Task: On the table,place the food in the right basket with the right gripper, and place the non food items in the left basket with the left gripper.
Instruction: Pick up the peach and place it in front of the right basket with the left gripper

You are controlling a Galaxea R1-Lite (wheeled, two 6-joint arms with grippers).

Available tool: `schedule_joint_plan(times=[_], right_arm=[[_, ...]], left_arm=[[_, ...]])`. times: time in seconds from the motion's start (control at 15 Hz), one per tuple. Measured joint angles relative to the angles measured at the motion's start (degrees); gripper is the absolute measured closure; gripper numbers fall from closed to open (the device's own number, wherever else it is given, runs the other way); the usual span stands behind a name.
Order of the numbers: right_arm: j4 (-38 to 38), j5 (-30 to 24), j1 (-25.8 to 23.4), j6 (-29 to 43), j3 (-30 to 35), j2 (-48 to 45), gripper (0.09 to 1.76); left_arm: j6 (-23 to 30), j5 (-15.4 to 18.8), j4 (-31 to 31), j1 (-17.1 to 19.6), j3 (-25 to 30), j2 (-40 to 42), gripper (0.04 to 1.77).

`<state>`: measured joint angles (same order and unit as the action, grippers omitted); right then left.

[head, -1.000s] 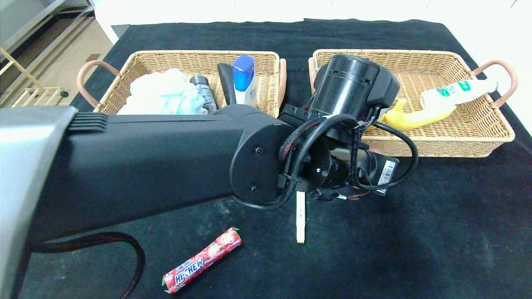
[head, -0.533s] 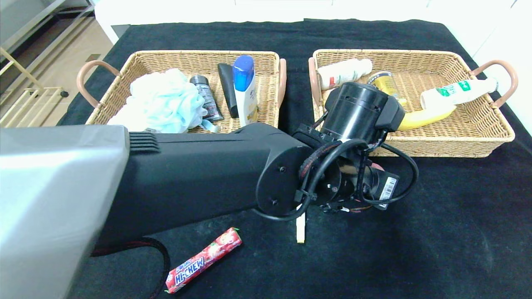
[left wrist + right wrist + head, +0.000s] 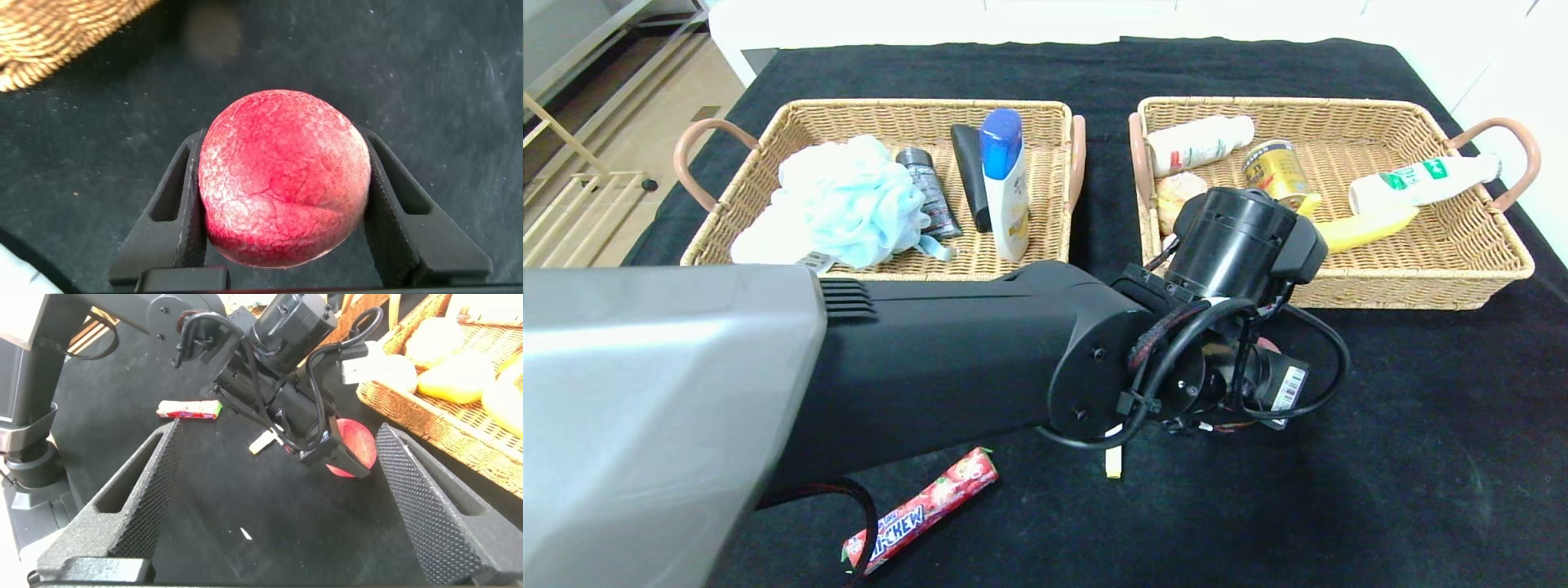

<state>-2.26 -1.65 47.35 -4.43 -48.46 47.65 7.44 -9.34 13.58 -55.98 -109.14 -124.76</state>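
The left gripper (image 3: 282,196) clamps a red ball (image 3: 284,178) between its fingers (image 3: 184,204), just above the black table (image 3: 458,90) and beside the right basket (image 3: 1494,269). The right gripper (image 3: 274,469), jaws spread wide and empty, faces it nearby.

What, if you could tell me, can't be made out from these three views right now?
- Head view: the left end effector and the red ball it grips are hidden behind its own wrist.
- Head view: the small white stick is mostly covered by the left arm.
- Head view: the candy bar is partly behind the cable.
- Left wrist view: the basket is cut off by the edge.
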Motion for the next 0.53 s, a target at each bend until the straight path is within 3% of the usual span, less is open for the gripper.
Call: schedule_joint_plan(times=[0.13,0.53], right_arm=[[-0.09,0.02,0.0,0.0,0.11,0.0,0.14],[-0.06,-0.11,0.15,0.0,0.11,0.02,0.14]], left_arm=[[-0.02,0.05,0.0,0.0,0.05,-0.07,0.72],[-0.17,0.13,0.04,-0.16,0.02,-0.11,0.38]])
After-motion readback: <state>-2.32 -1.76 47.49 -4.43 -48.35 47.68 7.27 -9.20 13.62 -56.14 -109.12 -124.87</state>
